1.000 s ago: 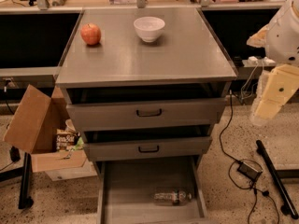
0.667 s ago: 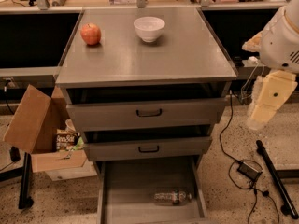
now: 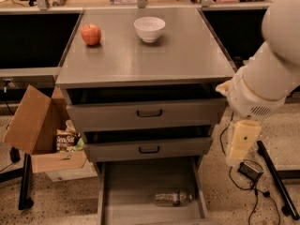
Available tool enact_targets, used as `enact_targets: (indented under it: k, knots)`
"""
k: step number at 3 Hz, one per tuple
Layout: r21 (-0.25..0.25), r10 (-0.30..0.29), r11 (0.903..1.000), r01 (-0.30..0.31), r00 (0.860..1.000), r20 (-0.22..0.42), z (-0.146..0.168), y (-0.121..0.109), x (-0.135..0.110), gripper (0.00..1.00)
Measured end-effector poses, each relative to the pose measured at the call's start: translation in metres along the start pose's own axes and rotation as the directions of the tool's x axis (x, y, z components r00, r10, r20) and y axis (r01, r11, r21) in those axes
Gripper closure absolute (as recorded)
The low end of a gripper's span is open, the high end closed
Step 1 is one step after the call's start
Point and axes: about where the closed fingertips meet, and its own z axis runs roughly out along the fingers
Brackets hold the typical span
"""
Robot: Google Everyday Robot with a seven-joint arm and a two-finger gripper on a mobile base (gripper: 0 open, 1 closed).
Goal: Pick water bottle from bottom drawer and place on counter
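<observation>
The water bottle (image 3: pixel 172 198) lies on its side on the floor of the open bottom drawer (image 3: pixel 133 186), towards its front right. The counter (image 3: pixel 154 55) is the grey metal top of the cabinet. My white arm comes in from the upper right. My cream-coloured gripper (image 3: pixel 241 143) hangs down beside the cabinet's right side, at the height of the second drawer. It is above and to the right of the bottle and holds nothing that I can see.
A red apple (image 3: pixel 91 34) and a white bowl (image 3: pixel 149 28) stand at the back of the counter. The two handled drawers (image 3: pixel 149 112) are slightly pulled out. An open cardboard box (image 3: pixel 35 125) stands left of the cabinet. Cables and a black adapter (image 3: pixel 248 171) lie on the floor at the right.
My arm has moved left and down, closer to the cabinet's right side. The gripper hangs lower. The bottle, apple and bowl have not moved.
</observation>
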Motion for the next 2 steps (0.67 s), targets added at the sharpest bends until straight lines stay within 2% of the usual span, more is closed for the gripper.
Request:
enact_targets:
  k: [1, 2]
  knots:
    - [-0.07, -0.015, 0.9974, 0.014, 1.0, -0.024, 0.0918, 0.0355, 0.0159, 0.0]
    - [-0.068, -0.012, 0.9977, 0.01, 1.0, -0.026, 0.0952, 0.0366, 0.0171, 0.0]
